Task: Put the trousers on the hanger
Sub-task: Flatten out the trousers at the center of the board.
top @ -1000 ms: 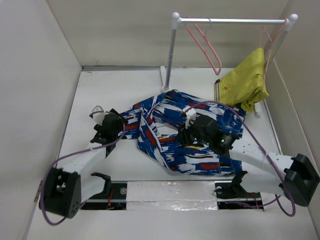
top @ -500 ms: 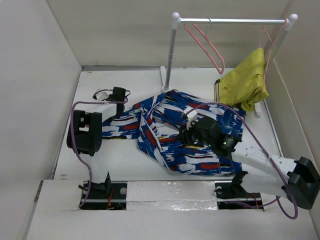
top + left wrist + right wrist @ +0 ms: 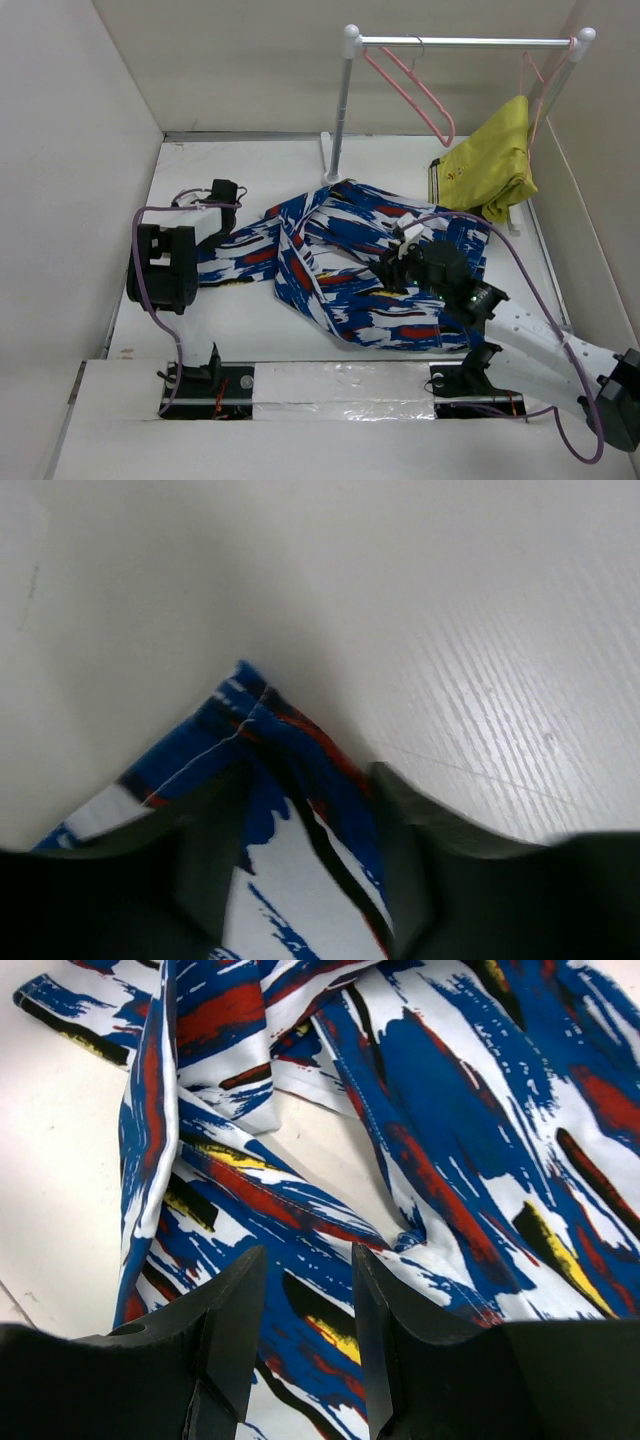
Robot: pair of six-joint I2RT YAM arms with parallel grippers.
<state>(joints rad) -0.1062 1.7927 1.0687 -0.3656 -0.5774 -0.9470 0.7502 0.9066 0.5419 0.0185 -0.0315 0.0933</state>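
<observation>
The trousers (image 3: 360,270), bright blue with white, red, yellow and black splashes, lie spread on the white table. One leg stretches left under my left arm. My left gripper (image 3: 226,196) is closing on a corner of the trousers (image 3: 260,730), which shows between its fingers (image 3: 400,850). My right gripper (image 3: 402,254) hovers over the middle of the trousers (image 3: 440,1130), open and empty, with its jaws a little apart. The pink hanger (image 3: 410,90) hangs bare by its silver hook on the rail at the back.
A white rack with a metal rail (image 3: 460,43) stands at the back on a post (image 3: 342,110). A second pink hanger at its right end bears a yellow-green garment (image 3: 495,160). White walls enclose the table on the left, back and right.
My left arm has lowered its gripper to the end of the trouser leg on the left. My right gripper has shifted a little to the right over the trousers.
</observation>
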